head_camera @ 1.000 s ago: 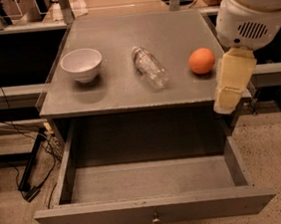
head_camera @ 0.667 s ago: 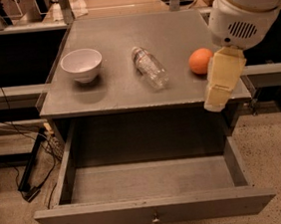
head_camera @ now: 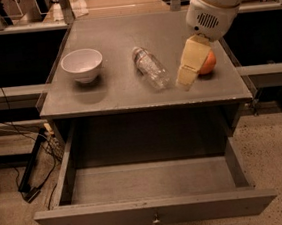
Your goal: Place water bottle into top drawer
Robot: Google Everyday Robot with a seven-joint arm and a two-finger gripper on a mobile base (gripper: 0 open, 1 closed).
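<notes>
Dark shelving and a speckled floor point(head_camera: 277, 145) are framing a grey cabinet point(head_camera: 129, 93) in the middle of the room. Its top drawer point(head_camera: 117, 218) is standing pulled fully out, and nothing is showing inside it.

From the upper right, the robot's white arm point(head_camera: 215, 6) is reaching in over the cabinet top. A second ago its cream-coloured gripper point(head_camera: 187, 79) was hanging off the right edge, above the drawer's corner. Now it is hovering over the tabletop, partly covering the orange fruit point(head_camera: 209, 63) and pointing down just to the right of the water bottle point(head_camera: 151, 69). How far the claw is opening cannot be told from where I am standing. It is gripping nothing, with a strip of bare tabletop showing between it and the bottle.

A white bowl point(head_camera: 81, 64) is sitting upright at the left. The bottle is lying on its side near the centre, cap pointing away from the drawer, and like the bowl and the fruit it is staying exactly where it was. The small metal knob point(head_camera: 155, 217) is glinting on the drawer front.

The shift is looking like an approach toward the bottle. The pick-up is not yet made, and the lift and the lowering into the drawer are still waiting.
</notes>
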